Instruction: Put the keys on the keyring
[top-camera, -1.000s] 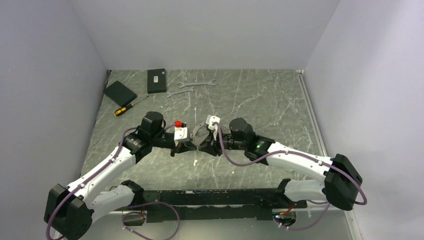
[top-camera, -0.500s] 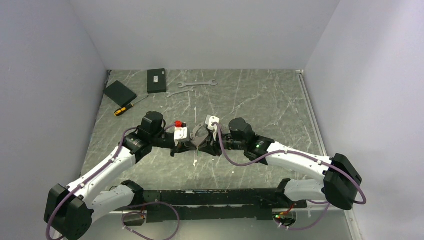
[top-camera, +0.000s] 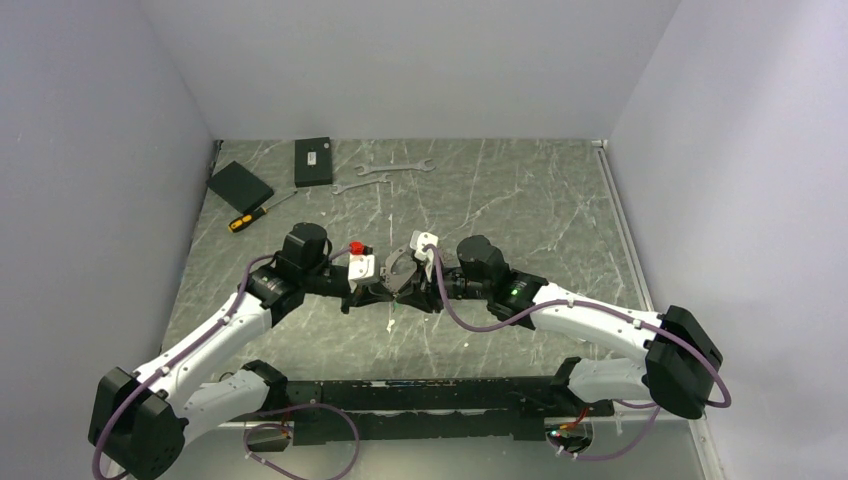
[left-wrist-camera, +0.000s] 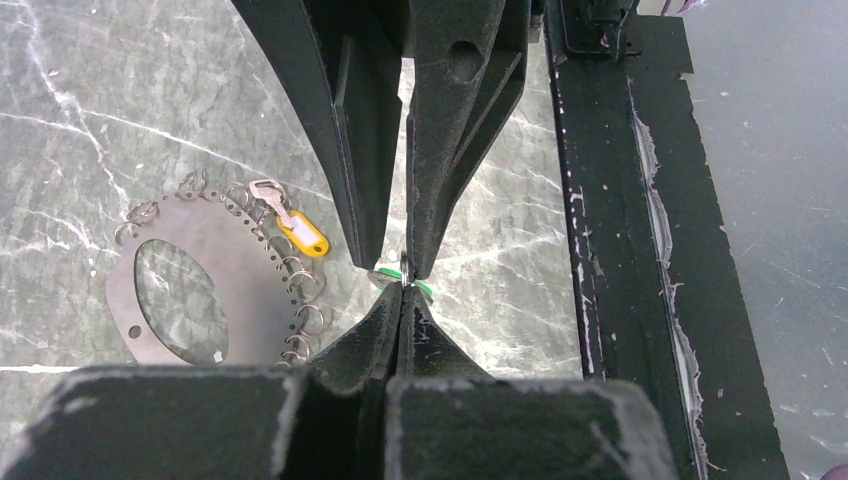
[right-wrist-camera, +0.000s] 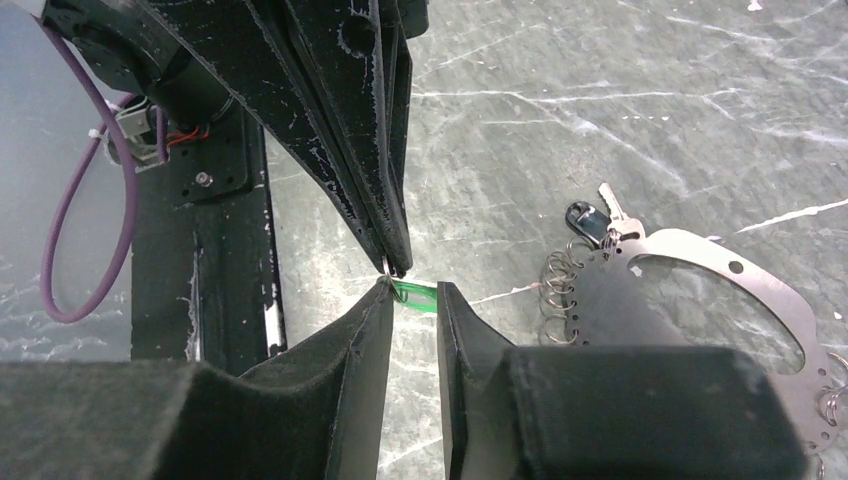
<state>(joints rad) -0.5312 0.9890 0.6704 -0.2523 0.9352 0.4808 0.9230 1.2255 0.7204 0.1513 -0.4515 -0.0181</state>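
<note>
**Status: transfer in progress; threading not started.**

1. Left gripper (left-wrist-camera: 403, 295): the fingers are closed to a point. The tips meet on a small silvery part with green showing at either side. Judged to be clamped on the keys (right-wrist-camera: 420, 294).
2. Right gripper (right-wrist-camera: 412, 300): the jaws are set narrow. The green tag of the keys spans the slot between them, but it is not pinched there yet. The fingertips of the two grippers meet nose to nose at this point.
3. Location of the keys: held by the left gripper only, above the bench (left-wrist-camera: 120, 90), clear of the keyring (left-wrist-camera: 215, 250) and beside it. No contact between the two is visible.
4. Keyring: a flat metal plate with an oval cut-out and a row of small split rings along one edge. It lies flat on the bench, held by neither gripper.
5. A silver key (right-wrist-camera: 583, 218) with a yellow tag (left-wrist-camera: 302, 237) hangs at the plate's edge.

**Done:** the keys are lifted and under control.

**Left:** bring the keys to a free split ring, open that ring, thread the keys on, and release. Whether any ring has been opened cannot be told.
</note>
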